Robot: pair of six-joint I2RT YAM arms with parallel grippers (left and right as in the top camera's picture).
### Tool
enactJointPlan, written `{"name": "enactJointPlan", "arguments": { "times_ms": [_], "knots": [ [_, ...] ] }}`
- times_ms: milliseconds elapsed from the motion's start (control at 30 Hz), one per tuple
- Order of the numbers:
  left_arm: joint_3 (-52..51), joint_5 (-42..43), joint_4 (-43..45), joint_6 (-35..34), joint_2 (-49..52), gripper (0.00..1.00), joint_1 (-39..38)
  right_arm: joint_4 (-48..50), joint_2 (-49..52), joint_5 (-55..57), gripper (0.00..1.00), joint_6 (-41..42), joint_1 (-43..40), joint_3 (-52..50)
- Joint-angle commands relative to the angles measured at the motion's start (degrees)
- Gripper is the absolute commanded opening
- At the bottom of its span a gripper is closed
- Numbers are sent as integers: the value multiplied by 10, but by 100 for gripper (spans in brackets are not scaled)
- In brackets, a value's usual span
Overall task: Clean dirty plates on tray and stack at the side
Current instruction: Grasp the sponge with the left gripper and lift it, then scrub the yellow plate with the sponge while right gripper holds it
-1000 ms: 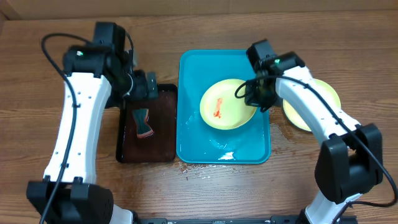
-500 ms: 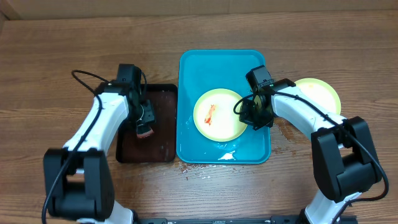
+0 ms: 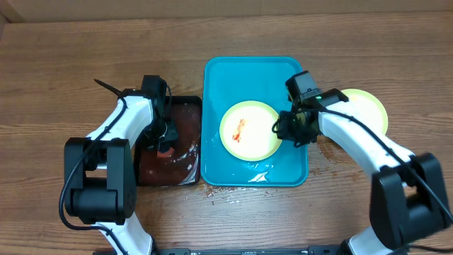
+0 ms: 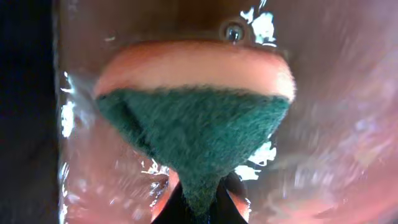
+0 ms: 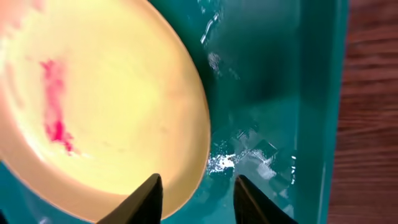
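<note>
Since a second ago the left arm has dropped into the black tray and the dirty plate has shifted left and settled flat. It lies mid-tray, its red smear unwiped. Right claw is at its right rim, jaws apart, one finger over the plate and one over the wet tray, gripping nothing. Side plate sits on the worktop right of the tray, partly under the right arm; no smear on the part that shows, so likely one cleaned. Can't tell if another lies beneath it; only two plates show. Left claw is pinched on the sponge, dunked in the black tray's water. Left to do: scrub this plate and stack it at the side.
</note>
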Motion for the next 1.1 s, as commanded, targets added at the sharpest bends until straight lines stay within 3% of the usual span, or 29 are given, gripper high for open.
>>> {"name": "enactJointPlan", "arguments": {
  "times_ms": [0, 267, 433, 500, 600, 667, 900, 1067],
  "knots": [
    [50, 16, -35, 17, -17, 4, -4, 2, -11, 28, 43, -14, -15, -2],
    [190, 45, -107, 53, -46, 4, -67, 35, -2, 40, 47, -14, -21, -15],
    [222, 69, -76, 52, -46, 4, -124, 103, 27, 1, 45, -49, -19, -42],
    [221, 100, -47, 39, -42, 4, -146, 114, 42, -7, 39, -50, -18, -45],
    [221, 142, -7, 13, -25, 4, -173, 126, 60, -7, 11, -48, -16, -47],
    [221, 169, 19, -3, -7, 4, -190, 128, 66, -7, 4, -41, -16, -47],
    [221, 253, 90, -55, 97, 4, -246, 123, 69, -6, 4, -41, -14, -48],
    [222, 267, 103, -88, 165, 4, -269, 125, 77, -6, 4, -41, -12, -48]
  ]
}}
